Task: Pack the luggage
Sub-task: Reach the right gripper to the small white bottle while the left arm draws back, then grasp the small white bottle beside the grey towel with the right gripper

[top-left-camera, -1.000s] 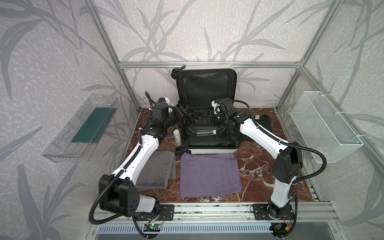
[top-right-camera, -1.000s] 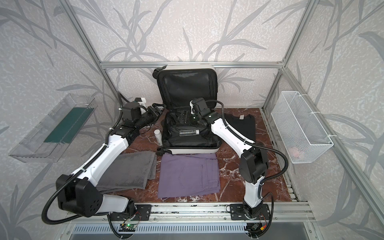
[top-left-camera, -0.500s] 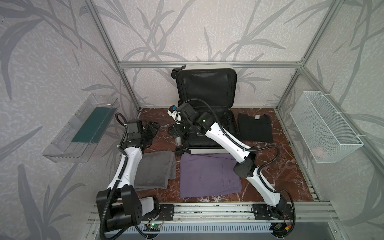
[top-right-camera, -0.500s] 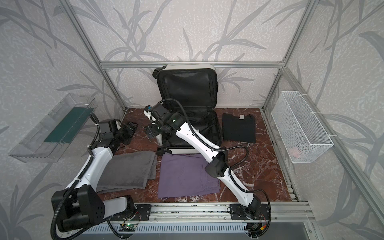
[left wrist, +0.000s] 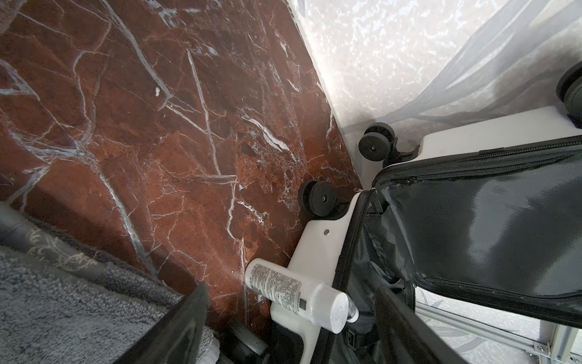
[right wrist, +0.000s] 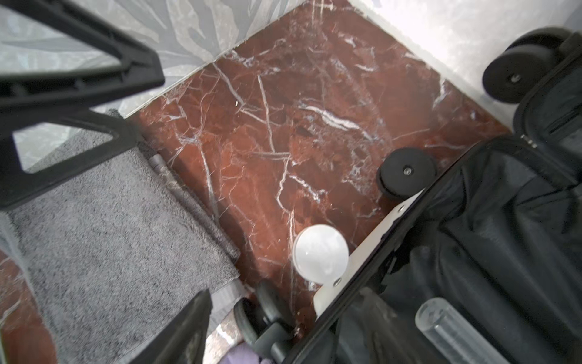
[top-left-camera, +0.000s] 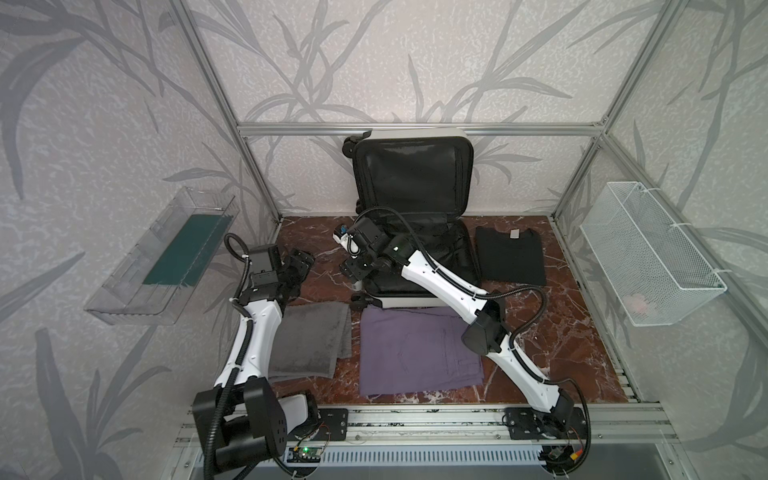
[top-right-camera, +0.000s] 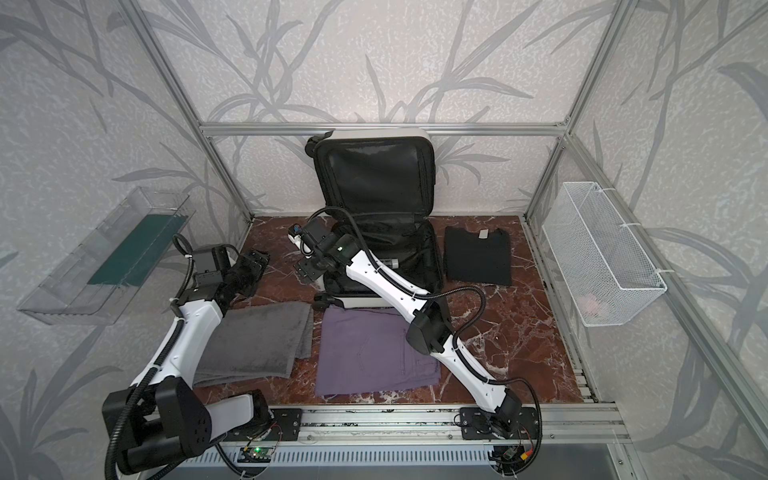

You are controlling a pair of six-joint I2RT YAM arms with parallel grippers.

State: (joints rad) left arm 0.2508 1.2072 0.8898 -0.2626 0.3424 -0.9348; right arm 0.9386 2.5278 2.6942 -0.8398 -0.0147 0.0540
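Bottle (right wrist: pixel 320 253) upright, just beside luggage (top-left-camera: pixel 411 183), at its 9 o'clock | right hand (top-left-camera: pixel 356 269) released, overhead, nearer | left hand (top-left-camera: pixel 302 266) released, farther out at 9 o'clock

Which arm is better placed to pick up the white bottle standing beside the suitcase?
Probably the right arm. The right tool, open, hangs close above the bottle; its wrist view looks down on it. The left tool, also open, stands farther off to the side.
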